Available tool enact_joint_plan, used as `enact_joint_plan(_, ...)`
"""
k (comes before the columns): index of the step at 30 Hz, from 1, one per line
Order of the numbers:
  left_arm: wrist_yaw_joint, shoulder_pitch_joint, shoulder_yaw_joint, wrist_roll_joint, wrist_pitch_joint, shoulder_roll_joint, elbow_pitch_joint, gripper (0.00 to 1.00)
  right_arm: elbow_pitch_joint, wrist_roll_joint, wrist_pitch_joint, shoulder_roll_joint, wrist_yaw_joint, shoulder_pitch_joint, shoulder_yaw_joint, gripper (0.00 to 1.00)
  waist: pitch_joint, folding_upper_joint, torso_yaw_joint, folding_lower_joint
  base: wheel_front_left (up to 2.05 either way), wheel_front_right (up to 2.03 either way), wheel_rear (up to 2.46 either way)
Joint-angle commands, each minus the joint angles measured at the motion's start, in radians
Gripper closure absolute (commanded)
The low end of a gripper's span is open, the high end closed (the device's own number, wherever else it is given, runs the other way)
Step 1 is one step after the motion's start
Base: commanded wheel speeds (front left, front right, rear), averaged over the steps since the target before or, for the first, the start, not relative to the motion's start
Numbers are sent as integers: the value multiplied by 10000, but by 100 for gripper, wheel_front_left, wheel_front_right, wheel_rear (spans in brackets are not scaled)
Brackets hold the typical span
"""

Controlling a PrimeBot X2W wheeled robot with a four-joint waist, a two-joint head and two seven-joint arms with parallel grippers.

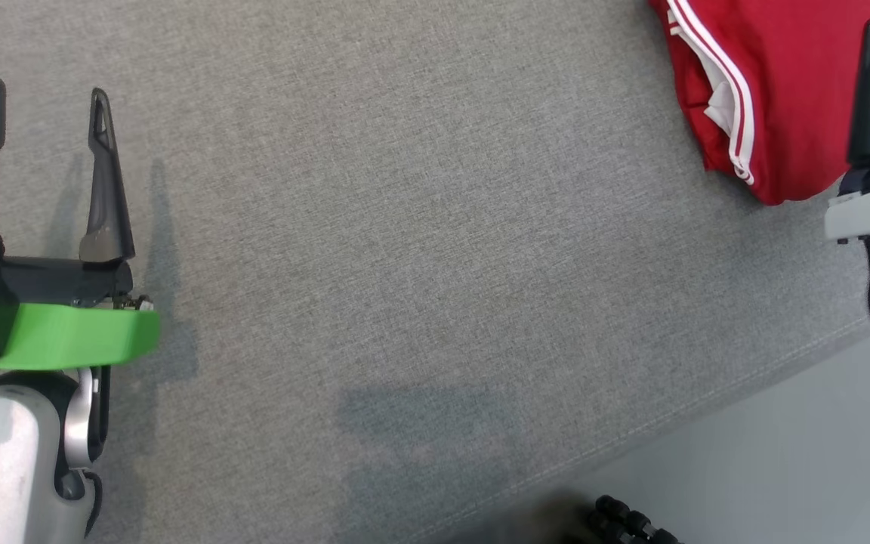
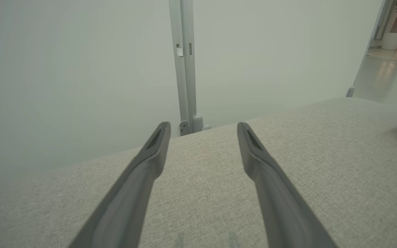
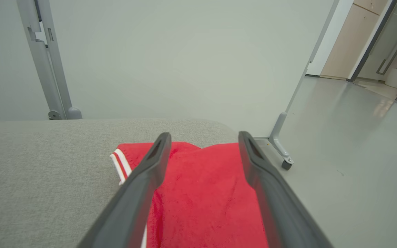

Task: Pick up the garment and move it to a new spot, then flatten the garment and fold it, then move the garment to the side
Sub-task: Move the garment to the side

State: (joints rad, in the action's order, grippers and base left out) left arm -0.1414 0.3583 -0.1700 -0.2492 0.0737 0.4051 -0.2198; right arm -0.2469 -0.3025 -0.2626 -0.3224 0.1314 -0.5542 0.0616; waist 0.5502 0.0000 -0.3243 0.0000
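At the left, the left gripper (image 1: pixel 46 88) is seen above the grey fabric-covered desk (image 1: pixel 435 227), its fingers (image 1: pixel 106 189) spread wide and released. From there a broad, bare stretch of desk is left open across the middle. A pale wall (image 2: pixel 81 69) is seen behind the desk's far edge. At the far right, the red garment (image 1: pixel 782 91) with white stripes is laid folded close to the desk's right edge. That edge is seen running diagonally from the near middle out to the right, with pale floor (image 1: pixel 745 468) beyond it. The right gripper (image 3: pixel 203 133) is held over the garment, fingers (image 3: pixel 140 186) parted and released. Whether the tips touch the cloth cannot be told.
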Motion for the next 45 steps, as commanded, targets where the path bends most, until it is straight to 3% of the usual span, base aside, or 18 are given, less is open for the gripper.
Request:
enact_joint_plan(1, -101, -244, 43, -139, 153, -86, 91, 0, 173, 105, -26, 185, -15, 332, -9, 0, -528, 0, 421, 0, 0, 0, 0)
enact_joint_plan(11, -314, -1159, 214, -603, 860, -524, 631, 0, 689, 372, -26, 875, -15, 1169, -800, 0, -1512, 0, 1324, 0, 0, 0, 0)
enact_joint_plan(21, -285, -2129, 119, -955, 1264, -762, 1222, 0, 627, 328, 153, 1126, -15, 1983, -1532, 0, -2930, 0, 2156, 0, 0, 0, 0)
enact_joint_plan(45, -268, -4116, -240, -1286, 1122, -605, 1355, 0, 1799, 679, 1026, 1212, -16, 4599, -1126, 0, -5057, 0, 2210, 0, 0, 0, 0)
